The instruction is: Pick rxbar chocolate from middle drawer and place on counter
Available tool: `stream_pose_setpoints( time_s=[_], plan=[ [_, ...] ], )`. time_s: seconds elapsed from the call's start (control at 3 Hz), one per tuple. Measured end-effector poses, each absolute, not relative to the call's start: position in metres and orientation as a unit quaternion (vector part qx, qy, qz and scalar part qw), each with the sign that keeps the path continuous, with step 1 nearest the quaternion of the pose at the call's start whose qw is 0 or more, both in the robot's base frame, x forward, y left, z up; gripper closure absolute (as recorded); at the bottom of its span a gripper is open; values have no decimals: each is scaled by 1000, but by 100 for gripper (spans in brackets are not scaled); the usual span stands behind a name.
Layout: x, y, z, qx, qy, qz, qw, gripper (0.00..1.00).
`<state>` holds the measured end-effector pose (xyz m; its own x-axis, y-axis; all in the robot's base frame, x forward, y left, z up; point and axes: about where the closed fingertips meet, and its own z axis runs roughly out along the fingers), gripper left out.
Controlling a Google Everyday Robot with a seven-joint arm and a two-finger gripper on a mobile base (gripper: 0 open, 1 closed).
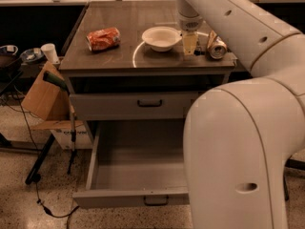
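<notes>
The gripper [189,43] hangs low over the bench [119,58], between the white bowl [162,37] and a gold can [217,46]. Whether it grips anything, I cannot tell. The middle drawer [138,166] stands open.

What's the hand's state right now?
Cannot be told: the hand sits at the counter, between the white bowl and the gold can.

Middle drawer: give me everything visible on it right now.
The middle drawer is a wide, deep grey box, metal by its look, pulled out below a shut shallower drawer. It has a smooth grey floor, low side walls and a small dark handle on its front. Nothing shows on the floor in view, and its right part is hidden behind the robot's arm. The gripper is up over the counter, beside the white bowl.
</notes>
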<state>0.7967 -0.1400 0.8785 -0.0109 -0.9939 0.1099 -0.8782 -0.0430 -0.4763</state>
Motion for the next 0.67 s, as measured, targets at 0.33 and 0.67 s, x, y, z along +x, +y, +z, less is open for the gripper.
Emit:
stream_pose_setpoints(
  time_s=[0.33,0.67],
  plan=[
    [803,-144,878,-671,695,-225,127,35],
    [805,-148,881,-657,706,-234,124,11]
  ],
)
